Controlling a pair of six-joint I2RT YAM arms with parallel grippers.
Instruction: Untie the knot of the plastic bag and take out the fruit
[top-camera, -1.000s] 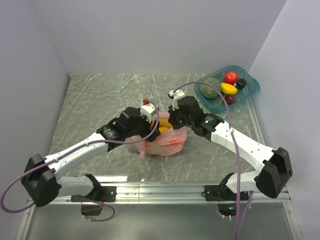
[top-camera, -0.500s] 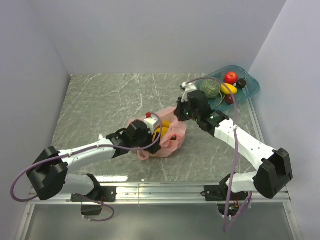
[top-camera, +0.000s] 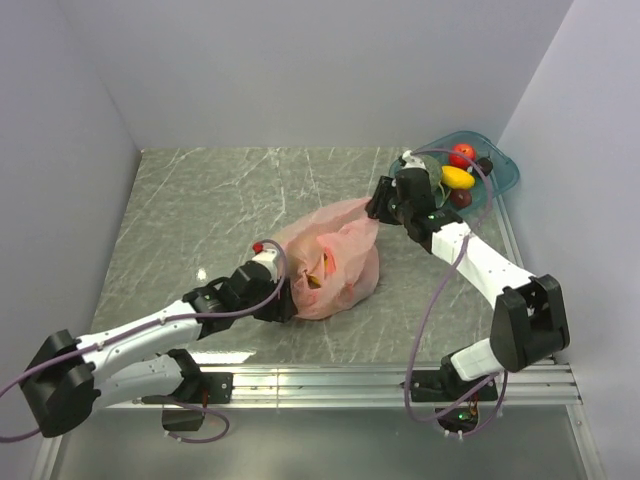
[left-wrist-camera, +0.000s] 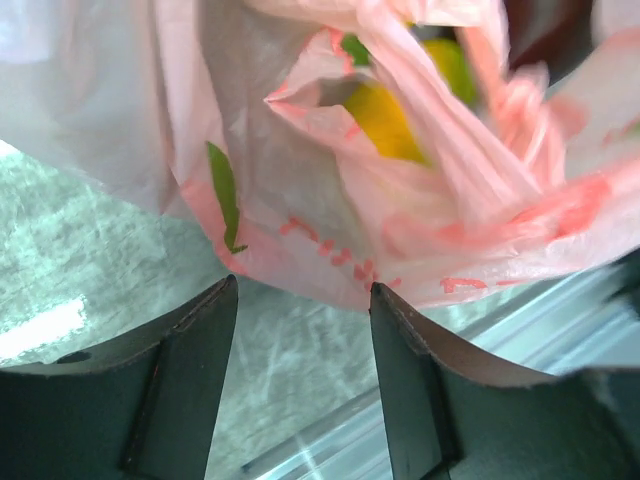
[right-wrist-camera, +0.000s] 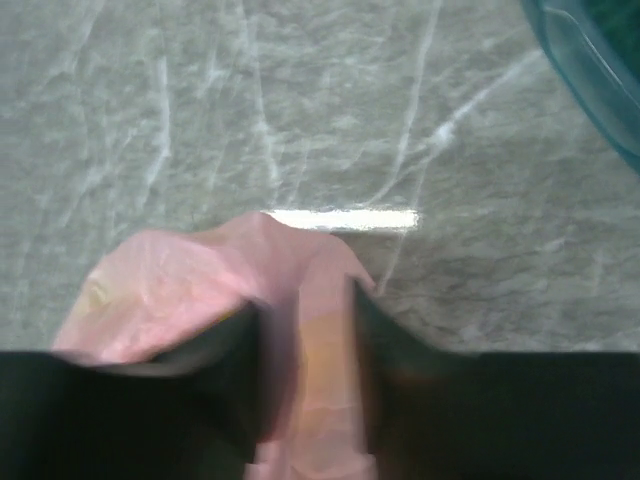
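Pink, thin and crinkled, the plastic bag (top-camera: 335, 260) lies near the middle of the bench (top-camera: 200, 200), drawn out along a diagonal. Its long axis runs from the near left, at the left fingers (left-wrist-camera: 190, 380), to a narrow point at the far right, at the right fingers (right-wrist-camera: 225, 400). A gap in its folds shows yellow fruit (top-camera: 322, 268) inside, seen from above and from the left wrist. The left fingers stand apart with bare bench between them, and the bag's printed lower edge lies just at their tips. A band of pink film fills the gap between the right fingers; that view is blurred, and whether they pinch the film cannot be told. The bench is grey-green with pale, stone-like veins and a bright glare streak. A teal tray (top-camera: 508, 172) with a red apple (top-camera: 462, 154) sits in the far right corner, beside the right wrist. Plain pale lilac walls (top-camera: 300, 70) close the left, back and right sides; a metal rail (top-camera: 330, 378) at the near edge carries both arm bases
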